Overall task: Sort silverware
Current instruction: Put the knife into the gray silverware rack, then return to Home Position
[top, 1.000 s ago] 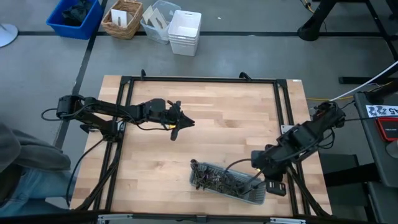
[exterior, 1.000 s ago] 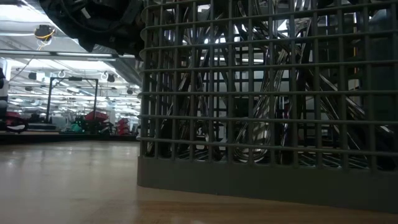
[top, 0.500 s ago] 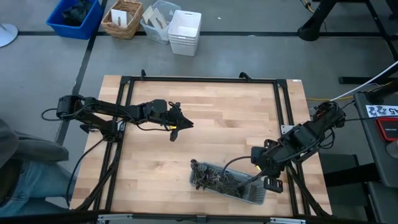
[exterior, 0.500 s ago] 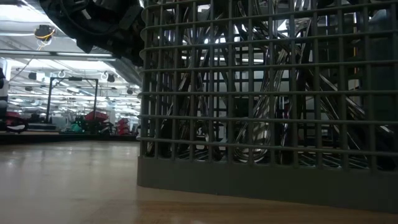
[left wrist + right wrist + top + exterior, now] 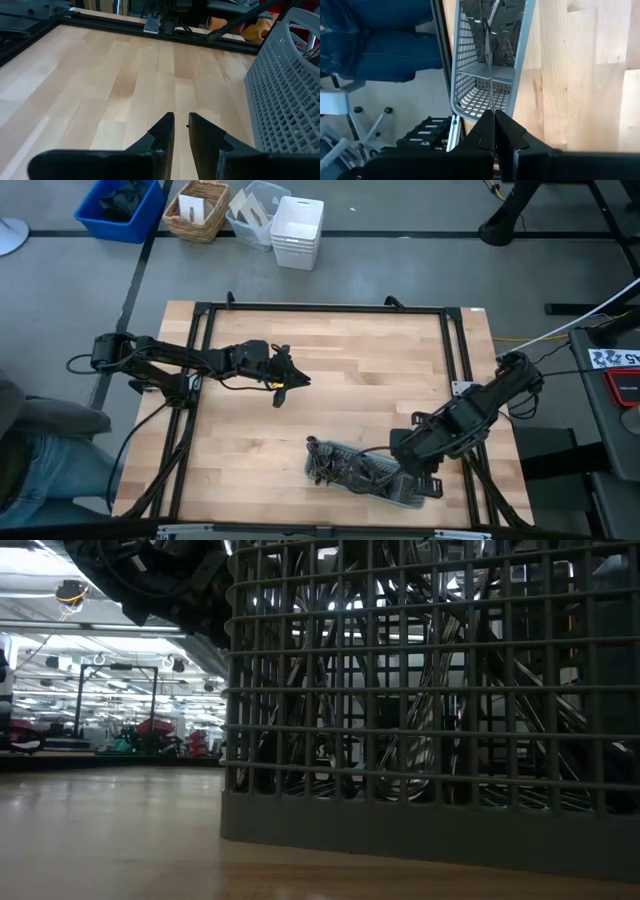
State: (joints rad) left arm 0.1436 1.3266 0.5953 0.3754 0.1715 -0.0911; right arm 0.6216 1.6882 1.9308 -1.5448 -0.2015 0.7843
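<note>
A grey mesh tray [image 5: 365,473] lies near the table's near edge, right of centre, and it fills the right of the low view [image 5: 430,830]. The silverware [image 5: 338,469] lies piled in its left part, shiny behind the mesh [image 5: 420,690]. My right gripper [image 5: 408,468] hangs above the tray's right end, pointing steeply down, shut [image 5: 494,114] on a thin silver piece [image 5: 489,70]. My left gripper [image 5: 300,378] waits over bare wood at centre-left, its fingers [image 5: 180,117] a narrow gap apart with nothing between them. My right gripper pinches one end of a thin silver piece [image 5: 492,106] between its two fingertips, coming from above. The piece runs on straight past the fingertips, down into the tray's end compartment [image 5: 485,95]. Whether it is a fork, spoon or knife, and whether its far end rests on the tray, I cannot tell.
A black frame rail [image 5: 320,308] runs around the wooden table. Beyond the far edge stand a blue bin [image 5: 120,205], a wicker basket [image 5: 197,208] and white bins [image 5: 297,230]. A seated person's legs [image 5: 45,455] show at the near left. Bare wood [image 5: 370,380] fills the middle.
My right gripper has sunk and gone toward the table's left edge, from beside the tray's right end to above it, staying shut.
</note>
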